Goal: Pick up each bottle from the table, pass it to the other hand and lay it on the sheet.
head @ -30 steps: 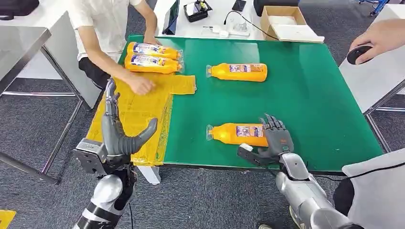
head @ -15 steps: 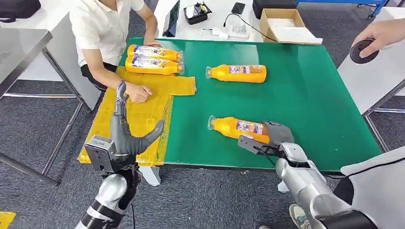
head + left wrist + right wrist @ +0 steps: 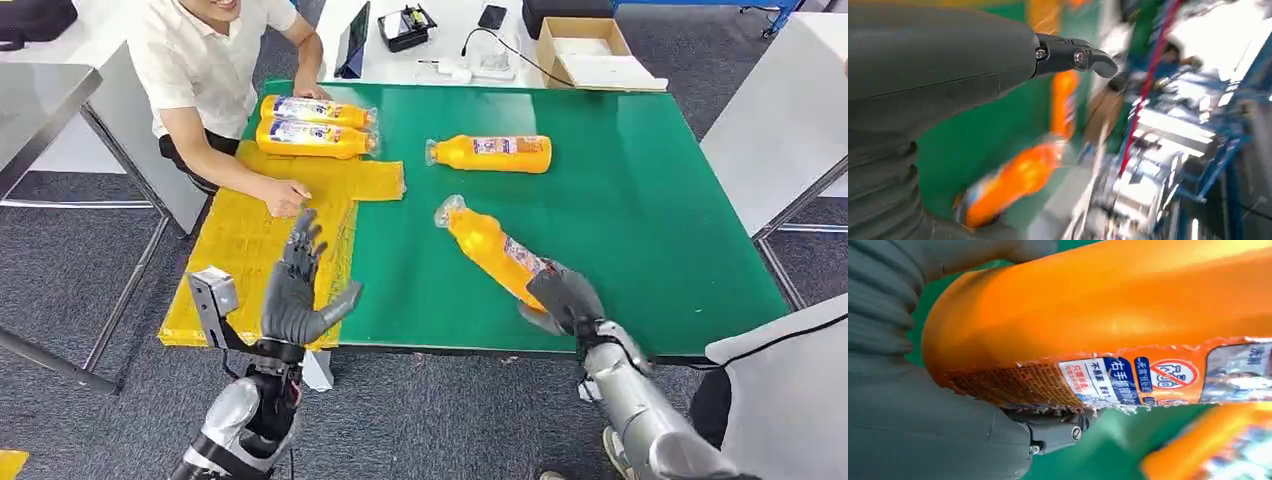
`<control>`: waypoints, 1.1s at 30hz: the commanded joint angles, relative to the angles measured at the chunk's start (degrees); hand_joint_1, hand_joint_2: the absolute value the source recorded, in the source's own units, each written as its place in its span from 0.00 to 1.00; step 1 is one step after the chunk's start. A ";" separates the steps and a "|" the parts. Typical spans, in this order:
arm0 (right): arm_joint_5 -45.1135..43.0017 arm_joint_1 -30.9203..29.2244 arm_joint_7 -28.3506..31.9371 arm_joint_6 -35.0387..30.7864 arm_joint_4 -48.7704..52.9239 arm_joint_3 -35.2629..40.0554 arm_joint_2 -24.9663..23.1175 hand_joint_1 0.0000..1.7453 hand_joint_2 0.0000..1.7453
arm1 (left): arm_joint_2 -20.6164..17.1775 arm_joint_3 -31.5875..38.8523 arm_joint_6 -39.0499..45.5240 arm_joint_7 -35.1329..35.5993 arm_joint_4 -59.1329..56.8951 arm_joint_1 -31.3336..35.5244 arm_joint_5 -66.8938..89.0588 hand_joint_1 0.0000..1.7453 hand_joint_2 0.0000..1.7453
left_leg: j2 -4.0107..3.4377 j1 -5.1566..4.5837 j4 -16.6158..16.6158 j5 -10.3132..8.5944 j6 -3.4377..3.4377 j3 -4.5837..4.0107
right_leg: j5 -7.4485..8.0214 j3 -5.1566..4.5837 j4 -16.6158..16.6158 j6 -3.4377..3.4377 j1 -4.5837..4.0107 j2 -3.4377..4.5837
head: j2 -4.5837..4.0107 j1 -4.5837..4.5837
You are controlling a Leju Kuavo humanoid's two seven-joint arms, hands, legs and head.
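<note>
The right robot hand (image 3: 566, 300) is wrapped around the bottom of an orange bottle (image 3: 492, 250) full of orange liquid, tilted above the green table (image 3: 650, 200). The left robot hand (image 3: 297, 290) holds nothing, fingers spread, over the yellow sheet (image 3: 250, 240), where two full bottles (image 3: 315, 125) lie.

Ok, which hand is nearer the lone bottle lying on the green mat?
Right. The right hand, gripping another bottle, is out over the mat below the lone bottle. The left hand hovers open over the yellow sheet, farther off.
</note>
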State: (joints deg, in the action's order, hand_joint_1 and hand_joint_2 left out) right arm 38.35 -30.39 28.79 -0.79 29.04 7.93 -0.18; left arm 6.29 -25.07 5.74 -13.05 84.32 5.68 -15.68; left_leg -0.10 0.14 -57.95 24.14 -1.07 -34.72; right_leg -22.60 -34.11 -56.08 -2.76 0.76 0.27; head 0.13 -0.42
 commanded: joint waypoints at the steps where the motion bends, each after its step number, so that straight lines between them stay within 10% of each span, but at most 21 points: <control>1: -14.94 16.02 -1.73 -3.74 34.41 9.23 -6.57 1.00 1.00 | -2.71 -4.55 -2.69 0.21 -5.97 -2.27 -1.37 0.00 1.00 | 0.00 0.05 0.06 0.07 0.12 0.00 | -0.12 -0.04 -0.03 0.17 -0.07 0.00 | 0.00 -0.02; 33: -19.66 13.75 1.40 -2.22 27.21 23.91 -9.37 0.99 1.00 | -1.48 -7.26 -3.85 -0.82 -7.64 1.33 1.22 0.00 1.00 | 0.25 0.05 0.05 0.01 0.08 -0.53 | -0.17 -0.45 -0.05 0.17 -0.02 -0.16 | 0.00 0.00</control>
State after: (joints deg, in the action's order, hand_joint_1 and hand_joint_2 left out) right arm 18.91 -13.82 30.21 -3.19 59.60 29.97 -10.47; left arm 5.86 -30.86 1.73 -13.97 80.08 4.91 -14.43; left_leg 0.17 0.17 -57.95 24.05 -1.05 -35.57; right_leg -22.65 -34.86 -56.15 -2.70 0.77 0.11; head 0.13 -0.42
